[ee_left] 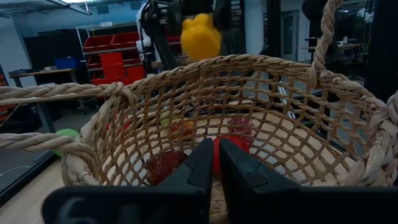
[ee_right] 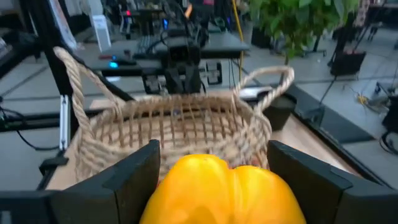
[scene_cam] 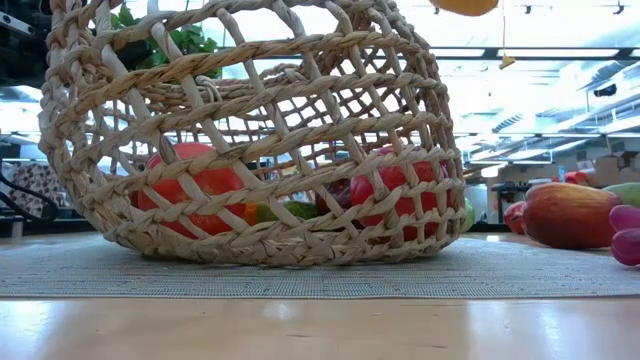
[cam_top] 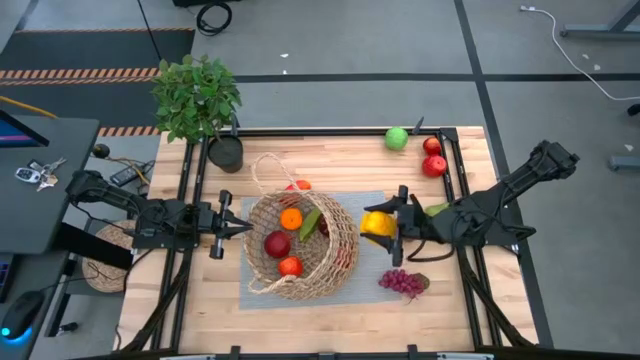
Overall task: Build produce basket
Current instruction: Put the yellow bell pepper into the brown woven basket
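The right gripper [ee_right: 214, 168] had its two dark fingers [ee_right: 134, 177] pinched on either flank of a glossy yellow bell pepper [ee_right: 217, 190], carried clear of the table. From those fingers the large round tan wicker basket [cam_top: 300, 245] lay straight ahead, toward the left arm, with the pepper just outside its near rim and above rim height. The coming move turned on that single offset: the pepper had to cross the rim before release. The pepper showed no marked long axis; its lobed width spanned the gap between the fingers.

The left gripper [cam_top: 240, 226] sat at the basket's opposite rim, its fingers [ee_left: 205, 168] pressed together, gripping nothing visible. The right arm was the nearer one to the pepper's drop point and the only arm loaded.

The basket stood on a grey woven mat [cam_top: 255, 285] at the table's centre, already holding red and orange fruit [cam_top: 283, 240]. A purple grape bunch [cam_top: 402, 283], a green apple [cam_top: 397, 138] and two red apples [cam_top: 433, 157] remained outside.

The high view gave the sideways offset; the left wrist view showed the pepper's height above the far rim. The low view showed only the pepper's underside at its top edge.
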`<state>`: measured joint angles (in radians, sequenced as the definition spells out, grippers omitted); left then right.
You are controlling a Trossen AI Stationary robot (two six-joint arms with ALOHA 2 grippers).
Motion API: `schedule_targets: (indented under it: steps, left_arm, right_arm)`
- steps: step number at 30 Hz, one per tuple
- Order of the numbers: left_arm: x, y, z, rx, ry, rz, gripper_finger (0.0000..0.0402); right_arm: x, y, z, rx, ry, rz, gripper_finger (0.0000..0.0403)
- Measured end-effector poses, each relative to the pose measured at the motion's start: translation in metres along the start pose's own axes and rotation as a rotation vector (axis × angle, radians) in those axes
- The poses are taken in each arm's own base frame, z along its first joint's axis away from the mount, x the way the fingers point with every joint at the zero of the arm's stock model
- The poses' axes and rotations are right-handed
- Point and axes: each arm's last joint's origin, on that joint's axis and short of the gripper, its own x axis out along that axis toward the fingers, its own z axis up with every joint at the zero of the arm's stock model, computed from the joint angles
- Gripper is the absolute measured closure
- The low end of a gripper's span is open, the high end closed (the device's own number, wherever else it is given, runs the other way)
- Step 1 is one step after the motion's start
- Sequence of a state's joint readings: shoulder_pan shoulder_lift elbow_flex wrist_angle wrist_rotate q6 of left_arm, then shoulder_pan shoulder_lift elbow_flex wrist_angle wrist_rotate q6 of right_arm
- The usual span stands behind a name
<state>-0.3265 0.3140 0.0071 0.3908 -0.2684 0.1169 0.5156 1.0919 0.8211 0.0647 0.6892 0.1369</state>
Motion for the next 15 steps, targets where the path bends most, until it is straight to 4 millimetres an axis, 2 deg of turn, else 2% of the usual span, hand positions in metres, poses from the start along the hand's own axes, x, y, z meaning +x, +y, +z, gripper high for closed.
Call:
schedule_targets:
  steps: [7, 12, 15]
  left_arm:
    - [0.0, 0.0, 0.0, 0.0, 0.0, 0.0, 0.0372]
    - [0.0, 0.0, 0.0, 0.0, 0.0, 0.0, 0.0372]
    - [0.0, 0.0, 0.0, 0.0, 0.0, 0.0, 0.0368]
  right_arm:
    - [0.001, -0.001, 0.01, -0.003, -0.085, 0.003, 0.0108]
    - [0.007, -0.011, 0.018, -0.127, -0.139, -0.056, 0.0108]
    - [0.012, -0.019, 0.02, -0.266, -0.138, -0.109, 0.0108]
